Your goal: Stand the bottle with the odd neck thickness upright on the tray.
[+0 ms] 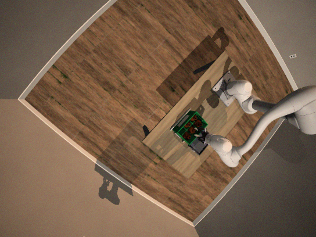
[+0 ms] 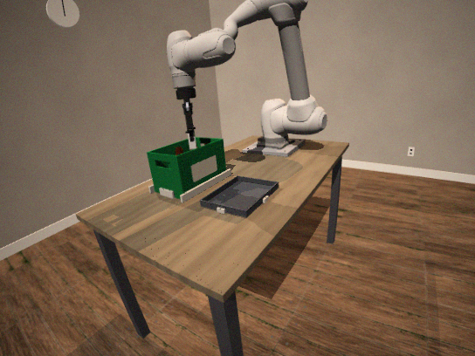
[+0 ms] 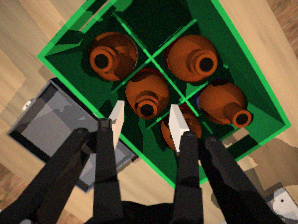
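The green crate point(image 1: 181, 125) point(image 2: 163, 179) point(image 3: 240, 60) stands level on the table with five brown bottles in it. In the wrist view they are one at upper left point(image 3: 120, 47), one at upper right point(image 3: 187, 52), one in the middle point(image 3: 145, 90), one at right point(image 3: 222, 102) and one lower down point(image 3: 175, 132), partly hidden by a finger. One compartment, at the top there, shows no bottle. My gripper point(image 2: 192, 142) point(image 3: 147, 112) is part open over the crate, its white fingertips apart around the line of the middle bottle's mouth, with no visible contact. The dark tray point(image 1: 199, 147) point(image 2: 240, 196) point(image 3: 55, 120) lies level beside the crate, without a bottle.
White strips point(image 2: 205, 187) line the crate's foot, and small white blocks point(image 2: 221, 210) sit against the tray. The crate's walls and dividers surround the bottles. The robot's base plate point(image 1: 227, 100) point(image 2: 284, 151) stands on the same table, beyond the crate.
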`<state>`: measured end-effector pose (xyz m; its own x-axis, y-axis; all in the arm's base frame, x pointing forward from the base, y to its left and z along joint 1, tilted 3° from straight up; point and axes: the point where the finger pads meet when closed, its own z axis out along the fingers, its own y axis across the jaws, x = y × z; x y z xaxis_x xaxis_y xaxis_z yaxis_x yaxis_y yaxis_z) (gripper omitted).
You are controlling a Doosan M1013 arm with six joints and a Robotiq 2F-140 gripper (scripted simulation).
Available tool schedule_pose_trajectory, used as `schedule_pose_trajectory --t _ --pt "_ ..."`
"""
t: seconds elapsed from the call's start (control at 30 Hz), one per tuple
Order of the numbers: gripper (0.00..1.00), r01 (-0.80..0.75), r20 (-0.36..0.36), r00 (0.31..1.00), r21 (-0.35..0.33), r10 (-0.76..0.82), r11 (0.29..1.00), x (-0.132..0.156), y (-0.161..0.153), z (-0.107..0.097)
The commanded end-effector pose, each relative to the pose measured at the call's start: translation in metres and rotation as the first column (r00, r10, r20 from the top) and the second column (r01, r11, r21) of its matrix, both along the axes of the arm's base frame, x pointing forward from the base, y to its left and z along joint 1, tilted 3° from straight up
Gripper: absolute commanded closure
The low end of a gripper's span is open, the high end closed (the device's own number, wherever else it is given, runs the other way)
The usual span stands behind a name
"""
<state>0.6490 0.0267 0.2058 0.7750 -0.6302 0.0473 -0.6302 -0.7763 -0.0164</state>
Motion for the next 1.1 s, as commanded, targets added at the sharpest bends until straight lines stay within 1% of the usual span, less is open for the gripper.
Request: schedule_pose_trajectory --t 0.0,0.67,1.07 --pt "0.62 0.0 0.0 1.0 0.0 0.0 1.0 0.0 0.0 -0.003" --pt "0.62 0.0 0.0 1.0 0.0 0.0 1.0 0.001 0.0 -0.024" --pt "0.62 0.0 0.0 1.0 0.0 0.0 1.0 0.001 0.0 -0.029"
